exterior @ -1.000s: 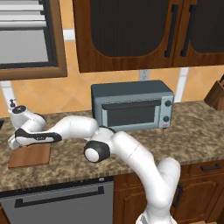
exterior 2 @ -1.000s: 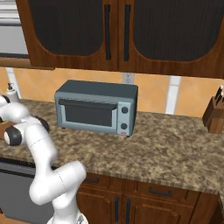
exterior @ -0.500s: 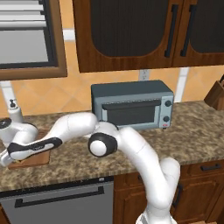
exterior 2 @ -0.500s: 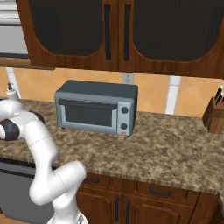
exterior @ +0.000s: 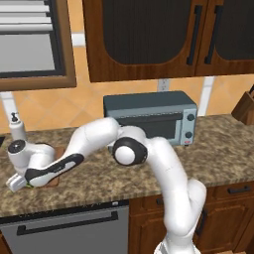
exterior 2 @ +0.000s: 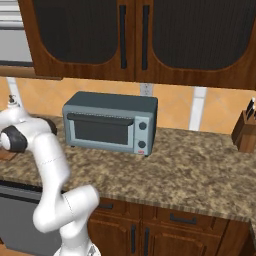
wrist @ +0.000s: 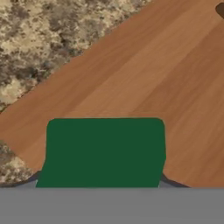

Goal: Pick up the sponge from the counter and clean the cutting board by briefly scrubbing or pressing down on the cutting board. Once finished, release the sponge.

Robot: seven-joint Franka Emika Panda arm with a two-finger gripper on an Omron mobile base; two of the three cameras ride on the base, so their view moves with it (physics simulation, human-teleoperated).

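Note:
In the hand view the sponge (wrist: 105, 151) shows its dark green top close up, held between the finger tips of my gripper (wrist: 104, 183). It sits over the reddish-brown cutting board (wrist: 166, 83), near the board's edge, with the speckled counter (wrist: 39, 39) beyond. The board's handle slot (wrist: 220, 8) peeks in at the top right. In the left base view my gripper (exterior: 18, 183) is low at the far left, at the front corner of the cutting board (exterior: 53, 181), with a sliver of the green-yellow sponge (exterior: 28, 185) beside it.
A white soap bottle (exterior: 17, 130) stands behind the board by the wall. A grey toaster oven (exterior: 151, 116) sits mid-counter and a knife block (exterior: 245, 106) at the far right. A dishwasher front (exterior: 64, 228) is below the counter edge.
The hand has swung forward and down, from above the board's left end to low over its front-left corner, with the sponge still between the fingers.

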